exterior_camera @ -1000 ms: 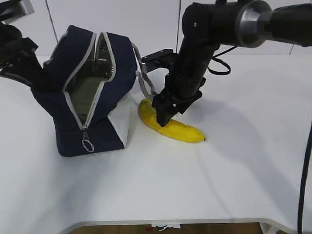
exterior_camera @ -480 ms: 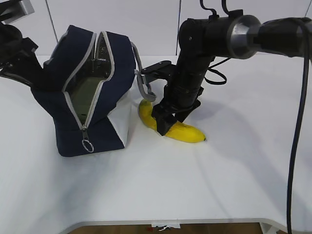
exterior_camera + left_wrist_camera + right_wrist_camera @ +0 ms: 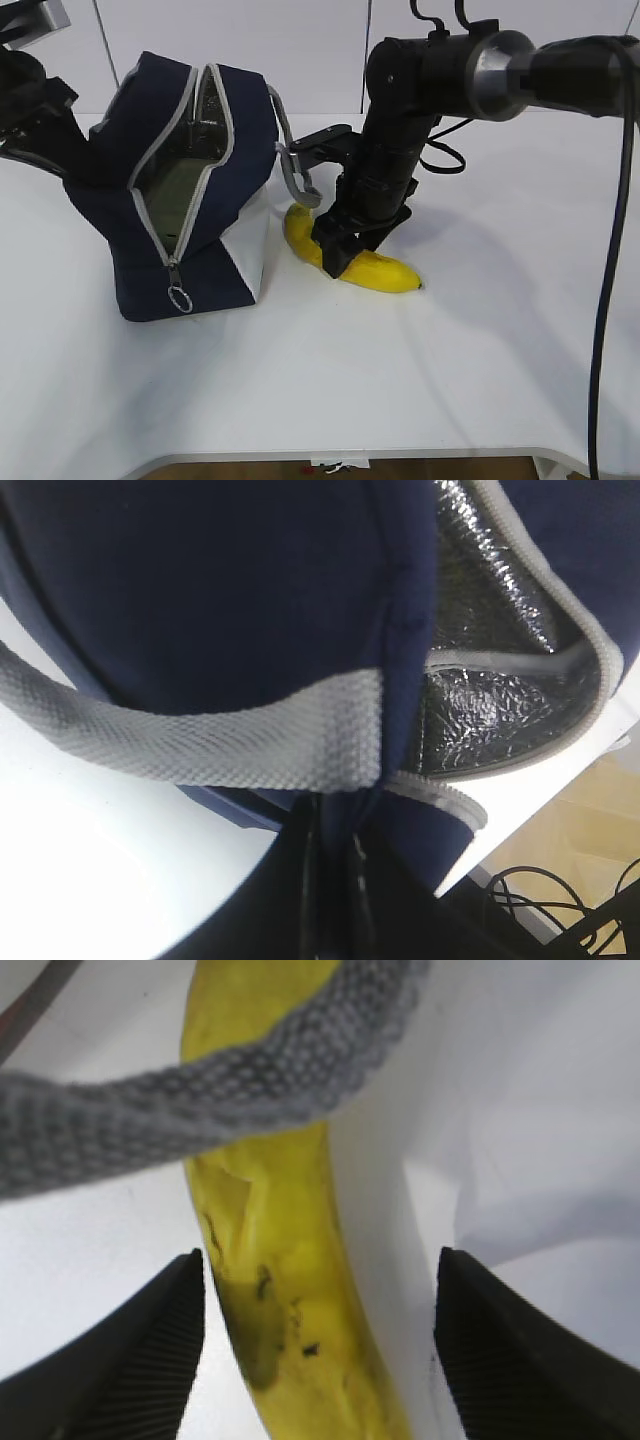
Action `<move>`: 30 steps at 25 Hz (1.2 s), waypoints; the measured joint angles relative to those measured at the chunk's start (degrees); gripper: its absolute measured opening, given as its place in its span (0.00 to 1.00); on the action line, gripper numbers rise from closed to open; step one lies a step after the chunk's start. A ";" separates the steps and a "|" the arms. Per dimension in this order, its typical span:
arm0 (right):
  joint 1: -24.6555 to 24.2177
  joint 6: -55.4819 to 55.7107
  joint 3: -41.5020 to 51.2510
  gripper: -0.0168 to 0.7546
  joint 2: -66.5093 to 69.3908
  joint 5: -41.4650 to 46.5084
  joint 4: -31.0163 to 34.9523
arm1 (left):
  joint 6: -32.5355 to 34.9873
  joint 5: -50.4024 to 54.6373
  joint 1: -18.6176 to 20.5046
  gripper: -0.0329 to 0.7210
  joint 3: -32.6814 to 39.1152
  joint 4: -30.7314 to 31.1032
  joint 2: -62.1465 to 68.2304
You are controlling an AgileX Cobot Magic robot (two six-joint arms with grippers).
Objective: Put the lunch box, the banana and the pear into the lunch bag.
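Yellow banana (image 3: 345, 258): lies on the white table (image 3: 480, 350), centre of the exterior frame, just right of the lunch bag (image 3: 175, 190).
Right gripper (image 3: 335, 255): fingers spread, straddling the banana's middle; contact unclear.
Grey handle (image 3: 200, 1090): drapes across the banana's upper part.
Left gripper: at the bag's far side, upper left; shut.

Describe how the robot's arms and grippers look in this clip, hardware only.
The right arm is matte black with chunky round joints, one silver-grey metal collar at a joint, and loose black cables looping beside it. The right gripper has two black fingers with finely ribbed inner pads. The left arm is also black; its gripper's details are unclear.
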 joint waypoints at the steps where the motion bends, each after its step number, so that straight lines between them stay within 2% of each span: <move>1: 0.00 0.00 0.00 0.71 0.00 0.09 0.00 | 0.00 0.00 0.00 0.04 0.00 0.00 0.00; 8: 0.00 0.00 0.00 0.45 0.00 3.97 0.00 | 0.00 0.00 0.00 0.04 0.00 0.00 0.00; 10: 0.00 0.00 0.00 0.40 0.00 5.94 0.00 | 0.00 0.00 0.00 0.04 0.00 0.00 0.00; 19: 0.00 3.66 -0.61 0.40 -0.12 7.77 0.21 | 0.00 0.00 0.00 0.04 0.00 0.00 0.00; 30: 0.00 5.80 -0.61 0.40 -7.13 8.26 5.36 | 0.00 0.00 0.00 0.04 0.00 0.00 0.00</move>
